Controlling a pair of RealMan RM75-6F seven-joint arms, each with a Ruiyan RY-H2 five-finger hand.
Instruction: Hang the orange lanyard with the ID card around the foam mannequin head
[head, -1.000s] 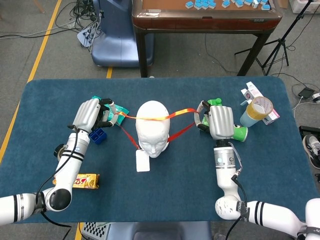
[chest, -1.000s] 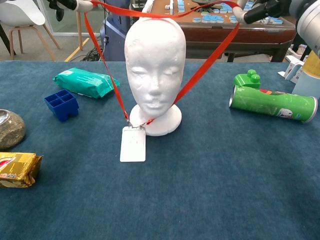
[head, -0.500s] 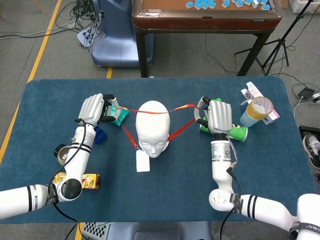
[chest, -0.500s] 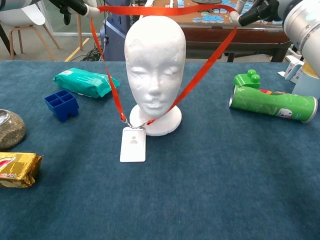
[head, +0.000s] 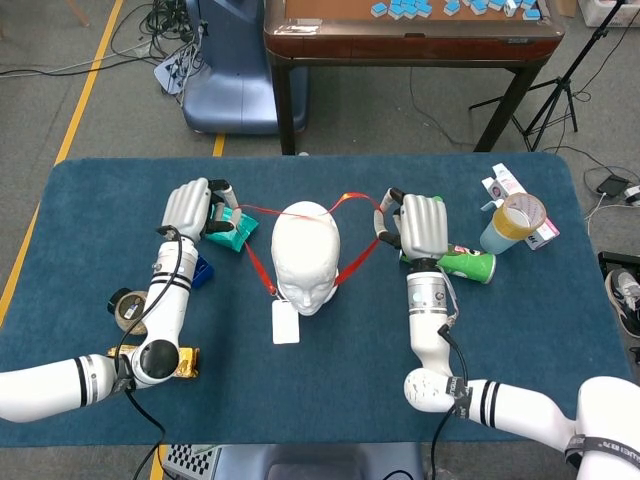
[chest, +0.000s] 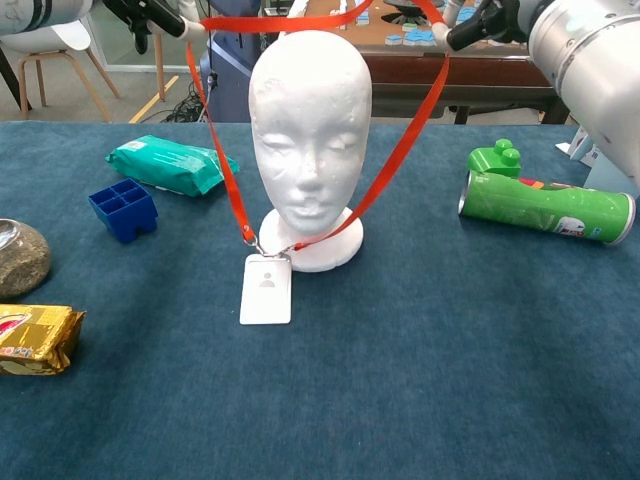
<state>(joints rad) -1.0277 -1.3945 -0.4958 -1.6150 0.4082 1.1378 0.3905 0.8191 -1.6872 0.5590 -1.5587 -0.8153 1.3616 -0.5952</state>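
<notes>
Head view: I hold the orange lanyard (head: 352, 201) stretched left-right, left robot hand (head: 189, 207) and right robot hand (head: 420, 224) each pinching one side. Its top span sits above and just behind the foam mannequin head (head: 305, 249); ID card (head: 285, 322) rests on the tabletop (head: 330, 400) in front.

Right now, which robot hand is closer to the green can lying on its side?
The right hand. It hovers just beside the green can, holding the orange lanyard. The left hand is far off, across the foam head.
</notes>
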